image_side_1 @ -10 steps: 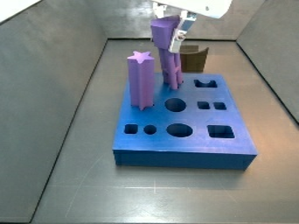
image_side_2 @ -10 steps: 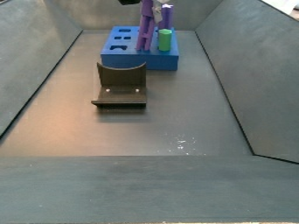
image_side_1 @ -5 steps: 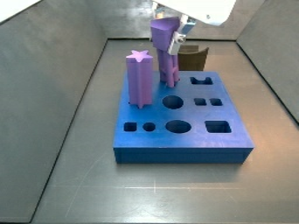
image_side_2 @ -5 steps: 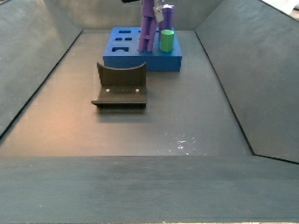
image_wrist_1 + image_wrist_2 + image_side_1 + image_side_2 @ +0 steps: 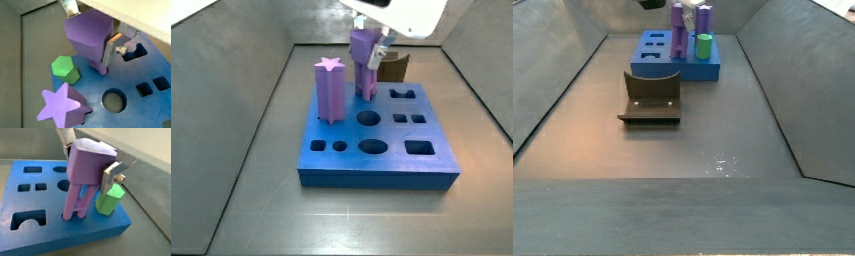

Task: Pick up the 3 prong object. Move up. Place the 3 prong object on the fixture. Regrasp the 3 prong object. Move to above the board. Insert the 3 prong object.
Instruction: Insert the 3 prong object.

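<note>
the gripper [image 5: 90, 159] pinches the top of the 3 prong object [image 5: 81, 185] between its silver fingers [image 5: 115, 169], holding it upright with its prongs down in a hole of the blue board [image 5: 40, 223], beside a green peg [image 5: 111, 200] and a star post [image 5: 330, 88]

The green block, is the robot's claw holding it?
No, the gripper clamps the purple pronged peg; the green block stands free beside it on the blue board.
</note>
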Robot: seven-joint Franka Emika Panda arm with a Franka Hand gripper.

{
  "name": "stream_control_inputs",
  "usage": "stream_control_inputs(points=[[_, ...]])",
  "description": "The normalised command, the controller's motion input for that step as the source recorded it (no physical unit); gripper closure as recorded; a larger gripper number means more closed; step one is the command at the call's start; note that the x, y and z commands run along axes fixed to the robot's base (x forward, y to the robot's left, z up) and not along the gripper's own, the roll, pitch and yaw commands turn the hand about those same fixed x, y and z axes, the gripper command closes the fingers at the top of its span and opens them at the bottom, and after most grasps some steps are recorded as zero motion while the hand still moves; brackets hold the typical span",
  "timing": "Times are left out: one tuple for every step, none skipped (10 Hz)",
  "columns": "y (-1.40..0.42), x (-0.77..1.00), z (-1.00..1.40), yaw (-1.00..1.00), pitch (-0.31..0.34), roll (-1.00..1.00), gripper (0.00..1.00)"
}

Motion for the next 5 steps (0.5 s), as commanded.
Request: stream_control_inputs(points=[[0.00, 0.38, -1.00, -0.22, 0.000, 0.12, 1.00], [0.00, 0.38, -1.00, -0.13, 0.006, 0.12, 1.00], [0.00, 0.26, -0.50, 0.00, 0.066, 0.10, 1.00], [-0.01, 0.00, 0.00, 0.00, 0.000, 0.01, 1.00], [0.00, 0.00, 0.00, 0.00, 0.000, 0.00, 1.00]])
